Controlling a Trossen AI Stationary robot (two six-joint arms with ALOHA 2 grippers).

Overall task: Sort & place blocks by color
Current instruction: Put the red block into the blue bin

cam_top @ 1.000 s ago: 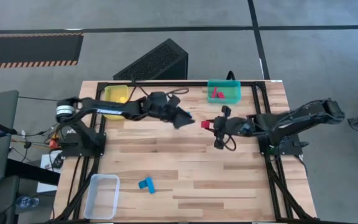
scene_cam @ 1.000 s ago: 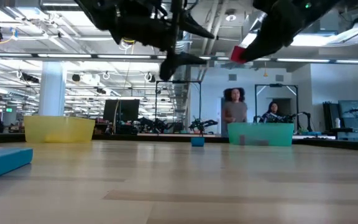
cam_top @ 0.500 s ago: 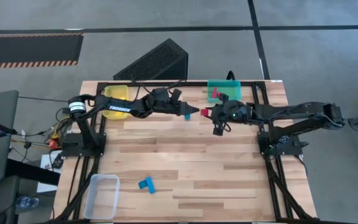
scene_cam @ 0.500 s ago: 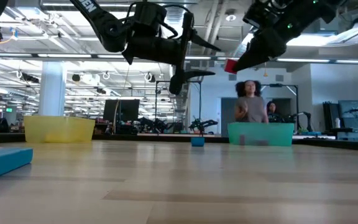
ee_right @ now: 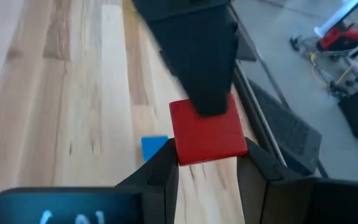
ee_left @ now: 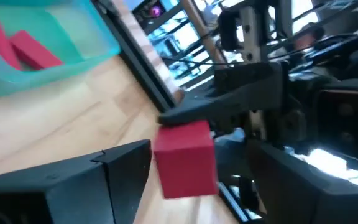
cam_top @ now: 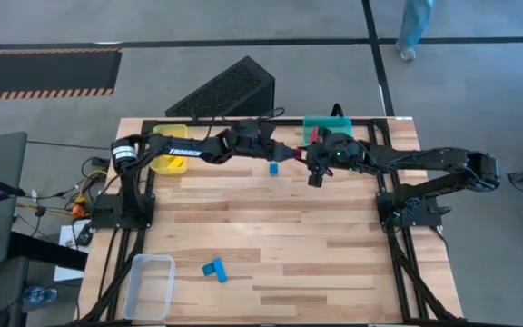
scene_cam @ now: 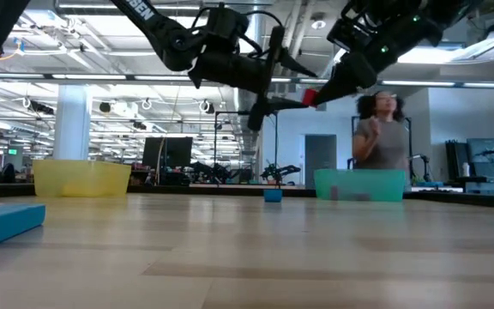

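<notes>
A red cube (ee_right: 207, 132) hangs high above the table's far middle, with my right gripper (ee_right: 207, 163) shut on it. My left gripper (ee_left: 188, 177) is open and comes from the left. Its fingers (ee_left: 114, 171) stand on either side of the cube (ee_left: 185, 158); whether one touches it, I cannot tell. In the high view both grippers meet beside the teal bin (cam_top: 339, 125), which holds red blocks (ee_left: 27, 50). A small blue cube (cam_top: 273, 168) rests on the wood below them. Blue blocks (cam_top: 213, 269) lie near the front left. My right gripper pinches the red cube by two opposite sides (ee_right: 178, 144) between its two fingers. The fingers come from the table's right, slanting a little downward. The cube is lifted well clear of the table (scene_cam: 310, 97).
A yellow bin (cam_top: 169, 150) stands at the far left under my left arm, and a clear bin (cam_top: 150, 284) at the near left corner. A black wedge-shaped box (cam_top: 225, 91) lies beyond the far edge. A person (scene_cam: 384, 137) stands behind the table.
Both grippers have moved toward the table's far edge and closer together. The left one went right, the right one went toward the far edge with the red cube, still held clear. The left fingers now flank the cube. The small blue cube now shows from under the left gripper.
</notes>
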